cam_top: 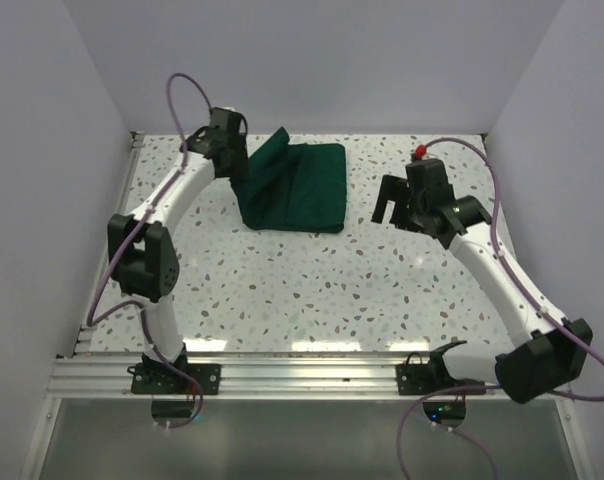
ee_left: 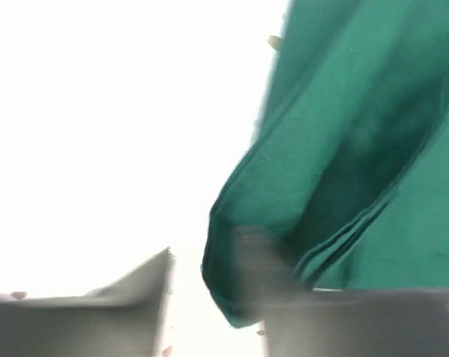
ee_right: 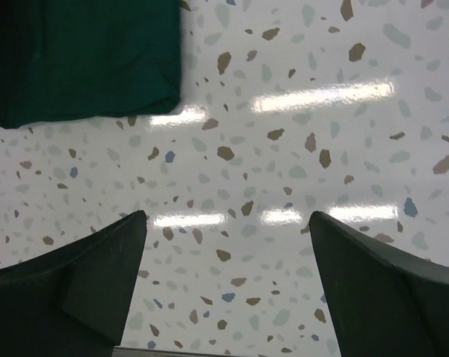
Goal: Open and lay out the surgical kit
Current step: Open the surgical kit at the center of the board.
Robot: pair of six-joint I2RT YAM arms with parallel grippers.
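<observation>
Left wrist view: the left gripper [ee_left: 202,260] has two grey fingers [ee_left: 135,290], blurred, at the bottom edge. A narrow gap shows between them. The folded edge of the dark green cloth wrap [ee_left: 343,149] hangs in that gap, lying against the finger on the right of the picture. A sliver of bright background shows between the cloth and the other finger. It is not possible to tell whether the cloth is pinched or only touched. From the fingers the cloth rises up and to the right in soft layered folds.

Right wrist view: the right gripper [ee_right: 226,217] has its dark fingers [ee_right: 98,275] spread wide apart, grasping nothing. Only the speckled white table [ee_right: 321,149] lies between them. One corner of the green wrap [ee_right: 76,59] sits in the upper left of this view, well apart from the fingertips.

Overhead view: the wrap [cam_top: 302,190] lies as a folded rectangle at the far middle of the table [cam_top: 312,290]. The left gripper [cam_top: 225,133] is at the wrap's far left corner. Beside it a flap [cam_top: 272,150] stands up in a ridge above the rest of the bundle. The right gripper [cam_top: 392,208] hovers just to the right of the wrap, pointing down at bare table, not touching the cloth.
</observation>
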